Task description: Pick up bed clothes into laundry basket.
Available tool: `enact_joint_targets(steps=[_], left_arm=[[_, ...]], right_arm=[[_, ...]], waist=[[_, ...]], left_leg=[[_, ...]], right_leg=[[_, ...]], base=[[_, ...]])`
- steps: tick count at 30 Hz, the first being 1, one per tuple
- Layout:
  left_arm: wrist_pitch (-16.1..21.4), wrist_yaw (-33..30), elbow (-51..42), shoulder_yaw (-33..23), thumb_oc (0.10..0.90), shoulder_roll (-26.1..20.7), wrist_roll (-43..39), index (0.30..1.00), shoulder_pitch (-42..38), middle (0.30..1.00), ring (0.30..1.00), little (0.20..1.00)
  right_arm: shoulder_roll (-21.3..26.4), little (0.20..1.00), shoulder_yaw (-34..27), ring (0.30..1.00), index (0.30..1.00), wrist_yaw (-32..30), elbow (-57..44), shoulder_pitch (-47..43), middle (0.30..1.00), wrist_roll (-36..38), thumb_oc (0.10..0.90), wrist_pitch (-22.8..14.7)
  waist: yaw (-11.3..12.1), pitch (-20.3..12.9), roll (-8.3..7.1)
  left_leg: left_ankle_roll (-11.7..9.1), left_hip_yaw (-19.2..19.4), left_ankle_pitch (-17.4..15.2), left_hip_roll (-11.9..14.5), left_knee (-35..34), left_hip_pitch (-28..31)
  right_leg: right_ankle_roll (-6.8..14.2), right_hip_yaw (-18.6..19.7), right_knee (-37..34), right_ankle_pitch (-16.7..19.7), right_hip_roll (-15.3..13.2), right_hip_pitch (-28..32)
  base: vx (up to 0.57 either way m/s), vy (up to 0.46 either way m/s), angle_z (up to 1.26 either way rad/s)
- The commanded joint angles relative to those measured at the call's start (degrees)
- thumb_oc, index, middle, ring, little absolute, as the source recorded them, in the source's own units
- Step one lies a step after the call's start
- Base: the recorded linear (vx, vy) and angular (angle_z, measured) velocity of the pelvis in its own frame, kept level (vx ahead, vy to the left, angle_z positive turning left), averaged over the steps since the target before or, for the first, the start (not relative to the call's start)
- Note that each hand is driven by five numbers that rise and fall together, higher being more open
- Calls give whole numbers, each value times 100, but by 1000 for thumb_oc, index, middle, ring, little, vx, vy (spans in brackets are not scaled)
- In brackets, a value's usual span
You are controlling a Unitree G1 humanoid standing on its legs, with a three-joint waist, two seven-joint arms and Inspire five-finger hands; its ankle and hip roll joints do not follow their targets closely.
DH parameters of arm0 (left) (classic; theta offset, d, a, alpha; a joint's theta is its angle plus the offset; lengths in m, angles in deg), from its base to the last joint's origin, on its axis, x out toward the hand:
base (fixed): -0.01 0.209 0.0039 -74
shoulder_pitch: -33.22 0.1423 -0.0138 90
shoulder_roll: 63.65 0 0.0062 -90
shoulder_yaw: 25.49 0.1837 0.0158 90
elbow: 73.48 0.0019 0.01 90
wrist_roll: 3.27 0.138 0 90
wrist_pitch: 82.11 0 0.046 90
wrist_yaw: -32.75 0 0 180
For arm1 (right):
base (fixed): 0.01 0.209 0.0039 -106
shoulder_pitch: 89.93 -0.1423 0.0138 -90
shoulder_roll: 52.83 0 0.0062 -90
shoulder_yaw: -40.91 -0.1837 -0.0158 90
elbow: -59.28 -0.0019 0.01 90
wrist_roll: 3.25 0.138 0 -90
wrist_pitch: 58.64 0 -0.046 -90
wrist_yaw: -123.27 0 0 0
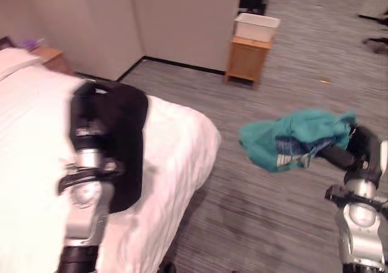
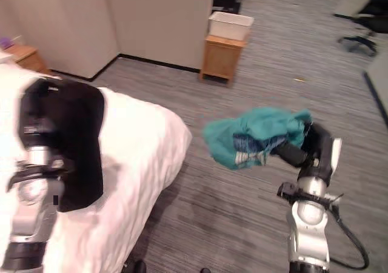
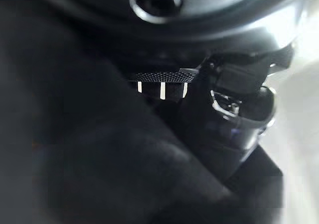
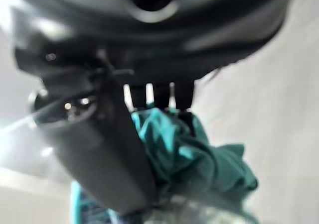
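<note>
Out over the grey carpet [image 1: 267, 224], off the side of the bed [image 1: 176, 145], the right hand [image 2: 312, 145] is holding a bunched-up teal garment [image 2: 257, 133] in the air, fingers curled into the fabric; the right wrist view shows the teal cloth wrapped around the thumb and fingers. The garment has a bluish patterned patch showing underneath and it hangs clear of the floor, well apart from the bed. On the other side, the left hand [image 1: 91, 112] is up over the white bedding with a black garment [image 1: 124, 145] draped over and around it, trailing down across the duvet. The left wrist view is pretty much all dark fabric packed against the hand, and those fingers are clamped on it. Further back, against the wall, there's a small wooden cabinet [image 1: 247, 59] with a white tub [image 1: 257, 26] sitting on top, far from both hands. A wooden nightstand [image 1: 51, 57] sits at the head of the bed.
</note>
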Motion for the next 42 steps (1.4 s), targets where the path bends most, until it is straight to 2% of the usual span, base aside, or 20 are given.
enact_joint_targets(steps=[1,5,7,9,11,14,17,20,22,24,25,26,27,29,31,34,36,38,40,42], left_arm=[[242,507,-18,288,400,108,-265,300,-1015,300,300,300],[174,621,180,414,400,190,-257,300,-861,300,300,300],[155,654,101,305,400,193,-299,300,-678,300,300,300],[177,607,35,287,400,238,-309,300,-661,300,300,300],[141,644,20,272,400,289,-312,300,-583,300,300,300],[134,649,5,246,400,330,-315,300,-437,300,300,300],[144,606,-39,238,400,352,-284,300,-351,300,300,300],[129,625,-119,184,400,338,-229,300,-179,300,300,300],[135,566,-163,91,400,298,-288,300,-65,300,300,300],[172,460,-157,174,400,215,-368,300,-109,300,300,300],[188,422,-159,203,400,204,-370,300,-139,300,300,300],[189,419,-158,205,400,201,-370,300,-137,300,300,300],[197,408,-184,214,400,209,-404,300,-141,300,300,300],[168,461,-293,219,400,136,-387,300,-123,300,300,300],[191,404,-280,230,400,79,-366,300,-189,300,300,300],[236,367,-383,6,400,82,-411,300,-65,300,300,300],[243,385,-514,-92,400,99,-480,300,58,300,300,300],[266,405,-521,-184,400,203,-528,300,110,300,300,300],[235,436,-493,-180,400,270,-573,300,132,300,300,300],[212,523,-484,-199,400,326,-569,300,191,300,300,300]], right_arm=[[438,300,270,300,300,12,-419,-552,300,1,400,-454],[331,300,789,300,300,151,-331,-668,300,43,400,-424],[323,300,965,300,300,243,-321,-738,300,84,400,-427],[400,300,1261,300,300,271,-251,-1005,300,153,400,-475],[427,300,1293,300,300,320,-270,-1061,300,203,400,-449],[326,300,1276,300,300,437,-427,-929,300,229,400,-451],[260,300,1422,300,300,506,-504,-881,300,211,400,-479],[162,300,1448,300,300,579,-610,-856,300,232,400,-448],[76,300,1430,300,300,585,-756,-829,300,207,400,-462],[-98,300,1545,300,300,631,-937,-795,300,214,400,-489],[-125,300,1547,300,300,662,-1006,-745,300,207,400,-490],[-130,300,1546,300,300,663,-1016,-737,300,205,400,-485],[-162,300,1489,300,300,702,-1156,-651,300,174,400,-487],[-160,300,1417,300,300,604,-1100,-739,300,275,400,-517],[-128,300,1477,300,300,553,-1066,-816,300,319,400,-532],[-117,300,1617,300,300,607,-1021,-1014,300,423,400,-513],[-103,300,1679,300,300,647,-1033,-1020,300,518,400,-524],[36,300,1705,300,300,704,-1014,-1053,300,596,400,-550],[144,300,1641,300,300,691,-1076,-980,300,604,400,-530],[193,300,1521,300,300,765,-1181,-822,300,605,400,-481]], waist=[[42,-204,165],[121,-183,38],[205,-181,-109],[553,-38,-153],[642,15,-229],[592,-69,-237],[636,-119,-171],[633,-136,-91],[644,-71,-28],[483,156,-32],[413,158,-45],[422,154,-49],[409,122,-49],[524,65,-36],[527,46,-109],[668,-68,-213],[685,-63,-247],[743,59,-293],[648,122,-318],[580,128,-341]], left_leg=[[223,717,-626,44,-3,242],[82,1165,-483,260,89,355],[-55,1315,-530,497,949,160],[-110,294,-282,293,1489,-247],[-135,5,-368,210,1407,-376],[-38,4,-564,-21,1085,-308],[67,-312,-661,-335,842,-194],[175,-494,-683,-415,628,-74],[308,-541,-675,-414,584,-23],[457,-770,-638,-388,615,-3],[470,-886,-663,-401,573,8],[470,-877,-664,-401,566,12],[449,-964,-653,-352,467,36],[338,-1111,-592,-200,330,4],[261,-1208,-615,-158,370,-27],[118,-1132,-596,-3,317,32],[-17,-1254,-496,182,391,-47],[-139,-1304,-322,345,866,-338],[-138,-894,-306,378,1172,-494],[-112,-541,-414,199,1354,-624]], right_leg=[[67,-1110,804,-523,-243,36],[11,-882,581,-625,-136,22],[-123,-770,205,-582,43,207],[-203,-547,-5,-580,198,313],[-202,-551,-82,-562,190,407],[-188,-612,-99,-555,155,456],[-199,-534,-83,-565,213,455],[-206,-450,40,-638,281,457],[-205,-500,842,-822,252,269],[-51,178,2091,-882,334,-383],[-59,539,2125,-923,437,-437],[-60,552,2141,-932,438,-448],[-129,779,1937,-907,308,-395],[-73,722,1374,-646,-150,-326],[-7,883,1049,-576,-213,-192],[10,620,697,-677,-184,-32],[-108,667,481,-738,54,101],[-249,308,285,-781,180,337],[-299,-47,204,-823,171,515],[-312,-233,49,-827,160,661]], base=[[-86,-48,-214],[-14,-203,-144],[66,-339,-82],[2,-188,-85],[-2,-142,-90],[51,-65,-19],[50,11,15],[35,67,-5],[3,106,2],[-43,30,12],[-1,-29,58],[71,-94,102],[47,-151,106],[43,-300,39],[50,-259,27],[85,-266,42],[61,-348,0],[16,-395,32],[5,-233,90],[11,-142,104]])
